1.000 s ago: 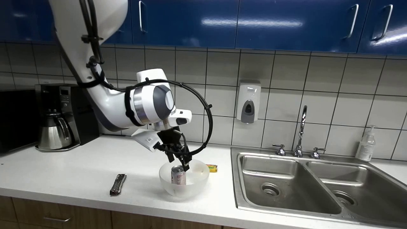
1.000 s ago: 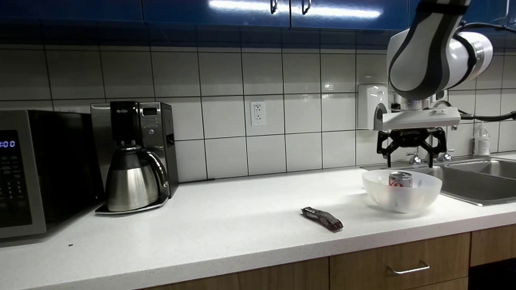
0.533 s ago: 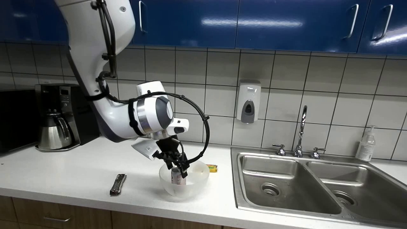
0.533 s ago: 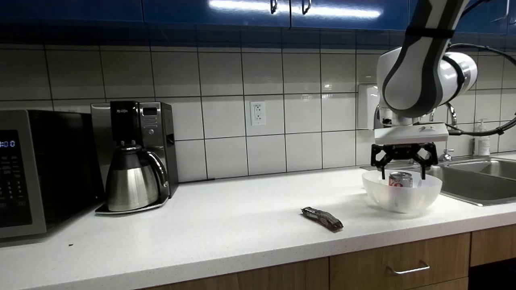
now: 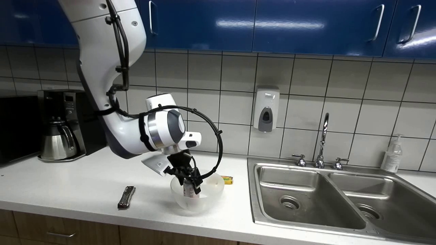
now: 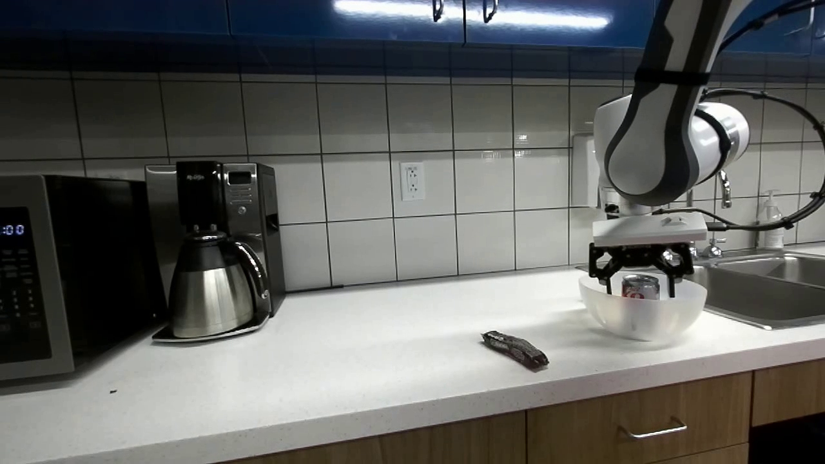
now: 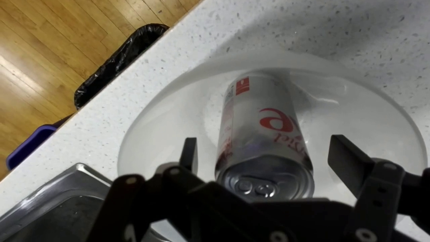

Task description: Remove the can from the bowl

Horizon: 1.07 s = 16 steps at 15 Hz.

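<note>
The can (image 7: pixel 265 117), silvery with red lettering, stands in the bowl (image 7: pixel 158 134). The pale translucent bowl rests on the counter. In the wrist view my gripper (image 7: pixel 263 149) is open, with one finger on each side of the can's upper part and a gap on both sides. In both exterior views the gripper (image 6: pixel 640 292) reaches down inside the bowl rim (image 6: pixel 683 303), its fingertips a little below the can's top (image 6: pixel 640 283). In an exterior view the gripper (image 5: pixel 189 188) partly hides the can (image 5: pixel 190 192).
A dark wrapped bar (image 5: pixel 126 197) lies on the counter beside the bowl. A small yellow packet (image 5: pixel 227 179) lies behind the bowl. The steel sink (image 5: pixel 251 190) is close by on the bowl's far side from the bar. A coffee maker (image 6: pixel 258 225) and a microwave (image 6: pixel 97 258) stand further along.
My gripper has come down from above the bowl to around the can's upper part, staying open. The descent is smaller in the last half second. The can and bowl have not moved.
</note>
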Each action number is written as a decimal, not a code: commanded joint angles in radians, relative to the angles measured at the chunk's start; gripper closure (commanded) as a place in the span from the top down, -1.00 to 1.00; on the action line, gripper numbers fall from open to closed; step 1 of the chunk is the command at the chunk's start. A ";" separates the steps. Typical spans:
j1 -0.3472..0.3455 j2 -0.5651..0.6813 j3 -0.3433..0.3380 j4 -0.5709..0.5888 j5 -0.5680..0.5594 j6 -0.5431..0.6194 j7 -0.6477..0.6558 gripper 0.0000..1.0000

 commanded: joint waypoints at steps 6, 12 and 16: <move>0.065 0.012 -0.072 0.007 -0.006 0.019 0.037 0.02; 0.088 -0.018 -0.092 -0.006 -0.017 0.011 0.046 -0.21; 0.118 -0.074 -0.096 -0.017 -0.033 -0.008 0.060 -0.21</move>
